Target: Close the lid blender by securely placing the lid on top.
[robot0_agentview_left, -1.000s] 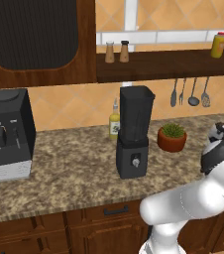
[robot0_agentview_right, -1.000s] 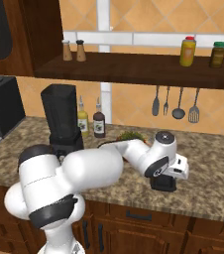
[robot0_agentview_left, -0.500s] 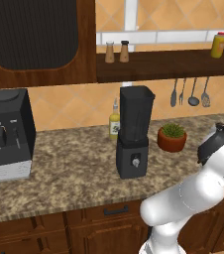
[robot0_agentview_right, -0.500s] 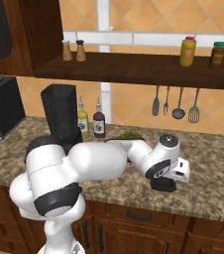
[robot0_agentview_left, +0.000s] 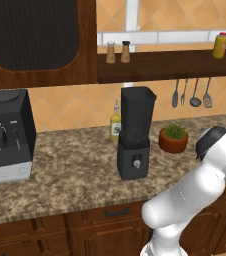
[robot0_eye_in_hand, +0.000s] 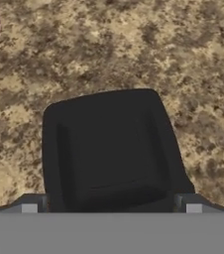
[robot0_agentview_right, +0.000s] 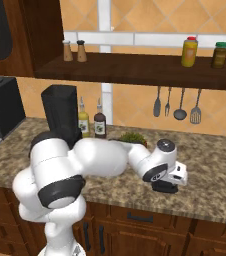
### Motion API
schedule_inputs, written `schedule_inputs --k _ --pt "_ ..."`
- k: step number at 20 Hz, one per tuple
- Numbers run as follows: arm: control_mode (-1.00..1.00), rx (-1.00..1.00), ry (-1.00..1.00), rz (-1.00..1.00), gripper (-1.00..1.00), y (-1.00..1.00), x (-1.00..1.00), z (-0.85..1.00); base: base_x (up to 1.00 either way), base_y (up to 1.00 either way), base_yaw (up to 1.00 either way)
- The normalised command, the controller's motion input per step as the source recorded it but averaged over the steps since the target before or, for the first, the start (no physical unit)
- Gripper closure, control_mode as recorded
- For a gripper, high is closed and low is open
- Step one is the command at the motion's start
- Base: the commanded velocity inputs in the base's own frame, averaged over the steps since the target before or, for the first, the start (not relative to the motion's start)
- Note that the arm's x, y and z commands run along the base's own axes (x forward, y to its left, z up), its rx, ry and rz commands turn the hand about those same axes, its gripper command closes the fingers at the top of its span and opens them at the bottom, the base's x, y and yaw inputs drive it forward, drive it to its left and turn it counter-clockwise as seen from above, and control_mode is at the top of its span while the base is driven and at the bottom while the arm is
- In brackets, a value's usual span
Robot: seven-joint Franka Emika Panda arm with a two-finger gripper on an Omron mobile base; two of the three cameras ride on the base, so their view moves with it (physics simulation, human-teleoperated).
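The blender (robot0_agentview_left: 136, 134) stands upright on the granite counter, its dark jar open at the top, and it rises behind my arm as the blender (robot0_agentview_right: 60, 114). The lid (robot0_eye_in_hand: 111, 149), a flat black squarish cap, lies on the counter far to the blender's right, seen as the lid (robot0_agentview_right: 164, 188) under my hand. My gripper (robot0_eye_in_hand: 111, 207) hangs low right over it, open, with one fingertip on each side of the lid's near edge. The gripper (robot0_agentview_right: 166, 184) hides most of the lid from the right base camera.
A potted plant (robot0_agentview_left: 173, 138) sits between blender and lid. Two bottles (robot0_agentview_right: 83, 122) stand by the wall behind the blender. The coffee machine (robot0_agentview_left: 5, 135) fills the counter's left end. Utensils (robot0_agentview_right: 177, 102) hang under a shelf (robot0_agentview_right: 135, 70) above the counter.
The hand has sunk a little closer to the lid, and the arm's elbow has swung. Blender and lid have not moved.
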Motion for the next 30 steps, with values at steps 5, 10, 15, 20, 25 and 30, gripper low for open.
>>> schedule_inputs --k 5,10,15,20,25,30 --pt "-1.0 0.0 0.0 0.0 -1.0 0.0 0.15 -0.12 0.0 0.0 0.0" --pt "-1.0 0.0 0.0 0.0 -1.0 0.0 0.18 -0.14 0.0 0.0 0.0" --pt "-1.0 0.0 0.0 0.0 -1.0 -0.07 0.14 -0.18 0.0 0.0 0.0" --pt "-1.0 0.01 0.0 0.0 -1.0 -0.31 0.04 -0.24 0.0 0.0 0.0" --pt "-1.0 0.01 0.0 0.0 1.0 -0.25 0.03 -0.24 0.0 0.0 0.0" --pt "-1.0 0.0 0.0 0.0 1.0 -0.04 0.05 -0.31 0.0 0.0 0.0"
